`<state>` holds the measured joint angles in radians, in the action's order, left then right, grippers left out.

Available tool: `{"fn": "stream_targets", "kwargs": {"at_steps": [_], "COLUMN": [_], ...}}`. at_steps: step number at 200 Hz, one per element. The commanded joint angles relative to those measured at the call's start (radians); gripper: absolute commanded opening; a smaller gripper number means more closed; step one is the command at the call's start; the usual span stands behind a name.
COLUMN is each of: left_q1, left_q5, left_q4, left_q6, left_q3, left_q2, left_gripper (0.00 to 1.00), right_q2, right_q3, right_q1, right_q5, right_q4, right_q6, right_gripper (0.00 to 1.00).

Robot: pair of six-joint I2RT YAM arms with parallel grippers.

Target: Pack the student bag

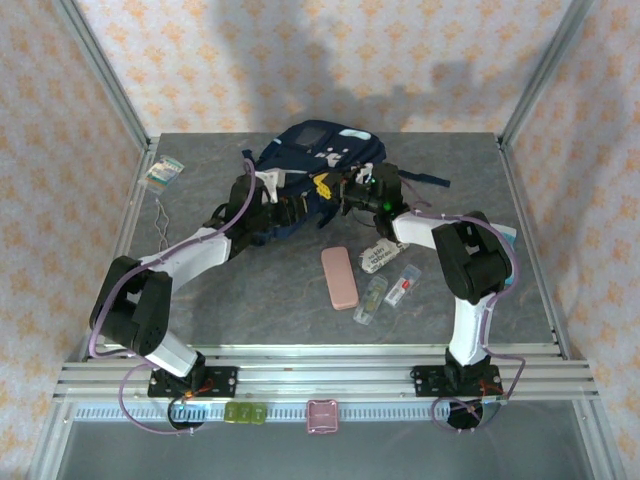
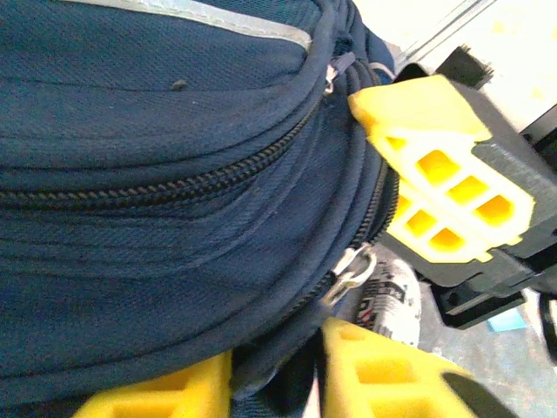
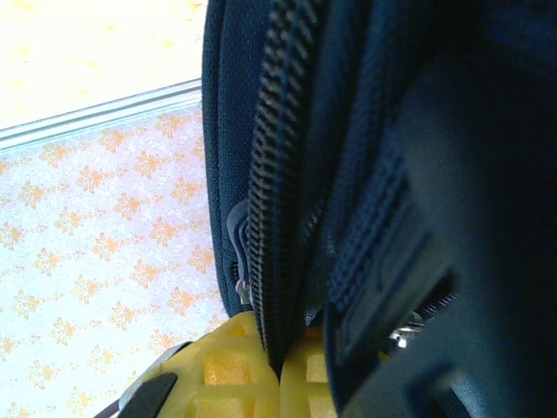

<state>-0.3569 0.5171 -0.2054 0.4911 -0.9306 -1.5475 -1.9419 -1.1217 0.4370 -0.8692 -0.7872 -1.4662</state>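
**Student bag** [image 1: 310,150]: lies at the middle of the worktop's far edge. **Right gripper** [image 3: 277,370]: jaws closed on the zipper band. **Left gripper** [image 2: 277,383]: jaws set narrowly around a fabric fold. An even, opposed pull should spread the mouth. The interior is hidden, and the zipper pull [image 2: 351,274] is half obscured.

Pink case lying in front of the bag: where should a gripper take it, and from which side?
Grip the pink case across its narrow width, near the middle, coming straight down from above. It lies flat on the table, long and slim, with bare surface on its left; small packets lie close on its right.
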Motion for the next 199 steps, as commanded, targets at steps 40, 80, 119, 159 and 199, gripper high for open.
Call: {"fn": "stream_targets", "kwargs": {"at_steps": [40,80,119,159,199], "left_q1": [-0.002,0.002,0.015,0.045,0.047], "left_q5": [0.097,0.131,0.132,0.092,0.096], "left_q4": [-0.134,-0.204,-0.188,-0.065,-0.018], "left_q6": [-0.004,0.028,0.043,0.002,-0.004], "left_q3": [-0.095,-0.067,-0.045,-0.027,-0.002], "left_q2": [-0.040,-0.004,0.082,0.179,0.175], "left_gripper": [0.12,0.00,0.02,0.19,0.30], "right_q2": [0.003,0.001,-0.007,-0.005,-0.004], "right_q3": [-0.041,-0.035,-0.023,-0.008,-0.010], "right_q1": [0.054,0.055,0.054,0.054,0.054], "right_q5": [-0.105,-0.103,-0.104,-0.100,-0.097], "right_q4": [-0.145,-0.137,-0.129,-0.126,-0.122], "right_q6": [0.015,0.027,0.035,0.044,0.047], "right_gripper": [0.00,0.00,0.00,0.00,0.00]}}
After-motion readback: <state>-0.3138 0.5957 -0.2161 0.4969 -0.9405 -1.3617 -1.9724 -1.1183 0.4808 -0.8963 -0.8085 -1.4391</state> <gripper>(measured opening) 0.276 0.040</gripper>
